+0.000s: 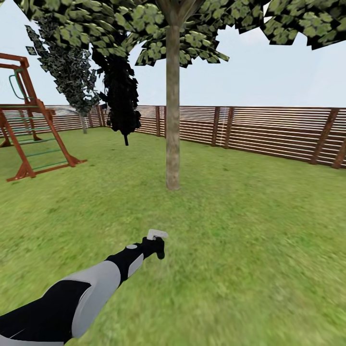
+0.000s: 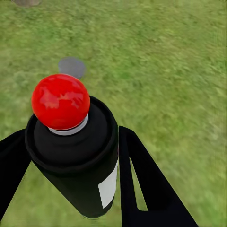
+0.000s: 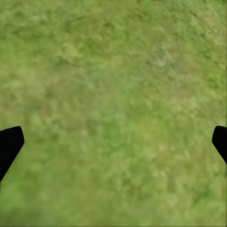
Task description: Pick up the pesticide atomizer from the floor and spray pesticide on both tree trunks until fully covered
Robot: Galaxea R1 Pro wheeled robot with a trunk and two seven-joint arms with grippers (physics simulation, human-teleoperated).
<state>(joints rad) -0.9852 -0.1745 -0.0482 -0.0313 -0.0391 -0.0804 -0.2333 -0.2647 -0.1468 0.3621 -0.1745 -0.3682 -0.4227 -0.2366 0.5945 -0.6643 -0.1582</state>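
Observation:
My left gripper (image 1: 156, 246) is stretched out low over the lawn, shut on the pesticide atomizer (image 1: 157, 235), whose red head sits toward the wrist. In the left wrist view the atomizer (image 2: 75, 161) is a black bottle with a white label and a red ball on top, clamped between the two black fingers (image 2: 142, 175) of the left gripper (image 2: 73, 137). A tree with a straight pale trunk (image 1: 172, 125) stands a few metres ahead of that hand, its green crown (image 1: 158, 24) overhead. The right gripper (image 3: 113, 146) hangs open above bare grass.
A brown slat fence (image 1: 269, 129) rings the lawn behind the tree. A red wooden swing frame (image 1: 33, 125) stands at the left. Two dark conifers (image 1: 120, 91) rise near the fence corner. A small grey round patch (image 2: 72, 67) lies on the grass ahead of the atomizer.

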